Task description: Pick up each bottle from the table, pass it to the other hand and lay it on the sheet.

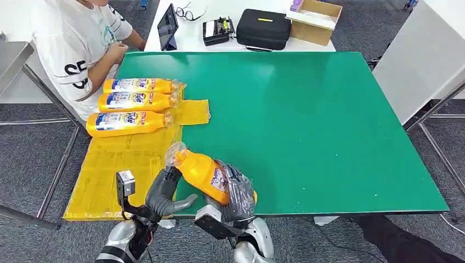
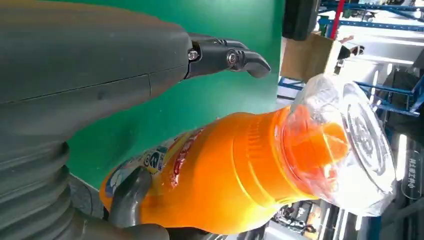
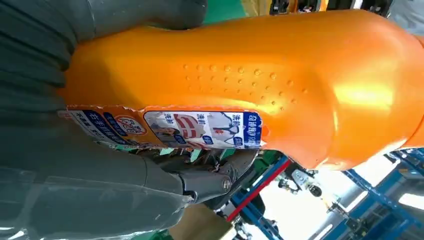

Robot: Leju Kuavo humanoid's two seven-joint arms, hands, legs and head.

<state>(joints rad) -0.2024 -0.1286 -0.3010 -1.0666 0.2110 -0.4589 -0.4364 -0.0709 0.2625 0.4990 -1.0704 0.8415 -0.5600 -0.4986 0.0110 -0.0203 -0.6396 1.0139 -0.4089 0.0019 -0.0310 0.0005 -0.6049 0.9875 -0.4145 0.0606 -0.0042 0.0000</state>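
Three bottles (image 1: 131,102) already lie on the yellow sheet (image 1: 118,164). The right hand (image 1: 237,193) clasps a fourth bottle (image 1: 202,171) above the bench's (image 1: 307,120) near edge; the left hand (image 1: 164,192), fingers spread, reaches its neck, handover unfinished.

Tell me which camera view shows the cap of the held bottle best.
The left wrist view: the orange cap sits close and sharp under clear plastic wrap. The head view shows the cap small, tilted towards the yellow sheet. The right wrist view shows the bottle body and label, not the cap.
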